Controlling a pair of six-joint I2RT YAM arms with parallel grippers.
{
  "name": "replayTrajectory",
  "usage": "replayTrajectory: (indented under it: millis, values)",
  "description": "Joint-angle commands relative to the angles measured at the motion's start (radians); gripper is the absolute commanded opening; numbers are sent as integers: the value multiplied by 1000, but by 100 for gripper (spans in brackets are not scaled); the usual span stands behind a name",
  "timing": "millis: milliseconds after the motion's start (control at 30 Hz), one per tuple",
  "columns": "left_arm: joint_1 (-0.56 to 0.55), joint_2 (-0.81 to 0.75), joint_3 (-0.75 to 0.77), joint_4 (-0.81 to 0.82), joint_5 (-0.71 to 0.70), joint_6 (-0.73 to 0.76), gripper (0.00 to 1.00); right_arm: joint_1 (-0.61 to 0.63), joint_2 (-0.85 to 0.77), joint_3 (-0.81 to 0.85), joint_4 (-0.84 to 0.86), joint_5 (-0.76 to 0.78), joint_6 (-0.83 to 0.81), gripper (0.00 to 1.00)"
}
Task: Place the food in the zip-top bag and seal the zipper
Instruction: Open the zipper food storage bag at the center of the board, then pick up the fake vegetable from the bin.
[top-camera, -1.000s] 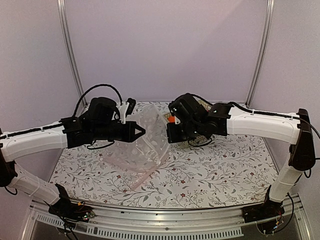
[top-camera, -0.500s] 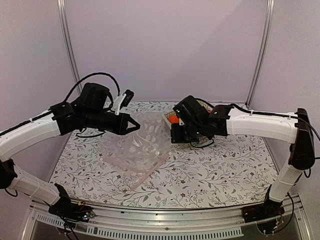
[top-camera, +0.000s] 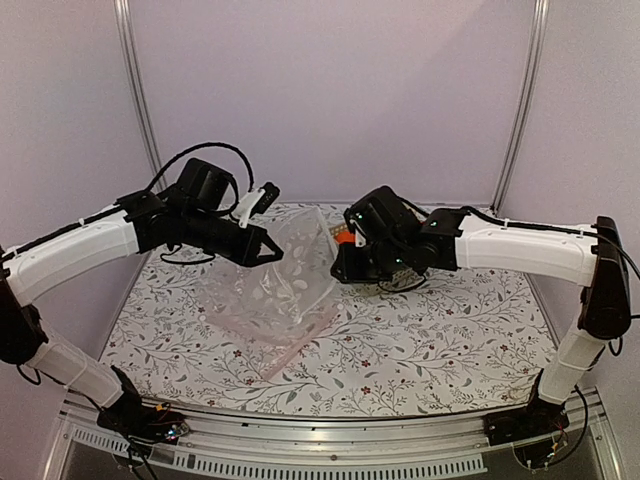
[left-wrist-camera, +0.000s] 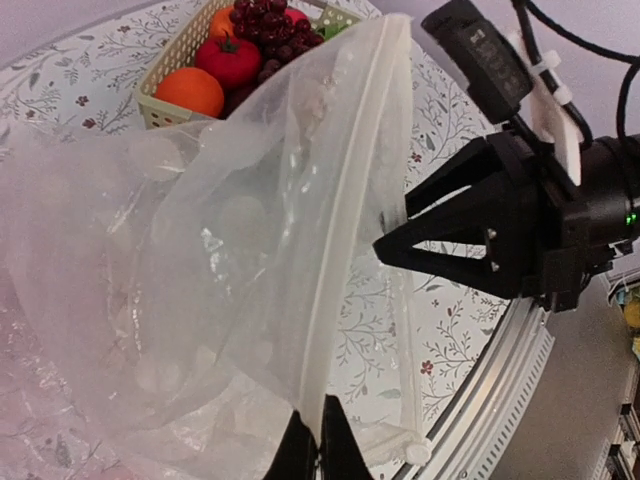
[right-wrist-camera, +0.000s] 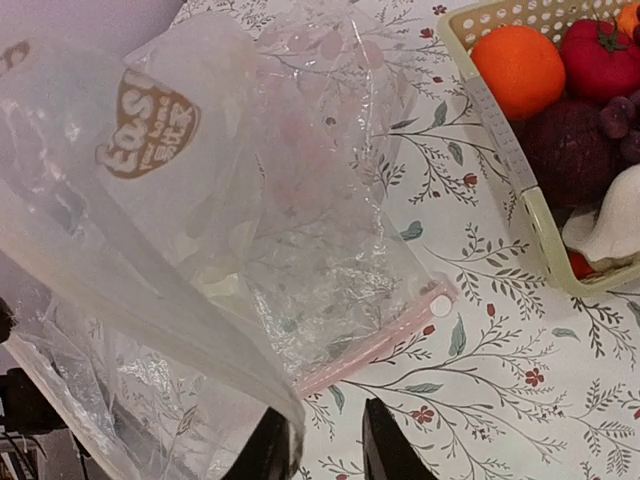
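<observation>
The zip-top bag (top-camera: 285, 290) hangs between the two arms, clear with pale dots. My left gripper (left-wrist-camera: 318, 445) (top-camera: 274, 252) is shut on one side of its whitish zipper (left-wrist-camera: 345, 230). The zipper's other side droops toward my right gripper (left-wrist-camera: 393, 228) (top-camera: 340, 270). In the right wrist view my right gripper (right-wrist-camera: 325, 445) stands open, with the bag's rim (right-wrist-camera: 150, 300) draped against its left finger. The food sits in the basket (left-wrist-camera: 150, 108): dark grapes (left-wrist-camera: 275, 30) (right-wrist-camera: 625, 125) and a red fruit (left-wrist-camera: 228, 60) (right-wrist-camera: 600, 55). Neither gripper touches it.
The cream basket (right-wrist-camera: 500, 110) at the back of the table also holds an orange (right-wrist-camera: 518, 70) and a white item (right-wrist-camera: 610, 225). A pink-edged strip of clear plastic (right-wrist-camera: 370, 345) lies flat on the floral tablecloth (top-camera: 430, 330) under the hanging bag. Purple walls enclose the table.
My right gripper's jaws have parted and no longer pinch the bag's rim. The left arm has lifted and swung slightly left, still gripping the zipper strip.
</observation>
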Motion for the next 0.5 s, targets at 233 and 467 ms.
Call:
replayTrajectory:
  millis: [233, 467]
  values:
    - [83, 70, 6, 46, 50, 88, 0, -7, -240, -56, -40, 58, -132, 63]
    - [143, 73, -74, 152, 173, 61, 0, -114, -256, -49, -164, 127, -172, 71]
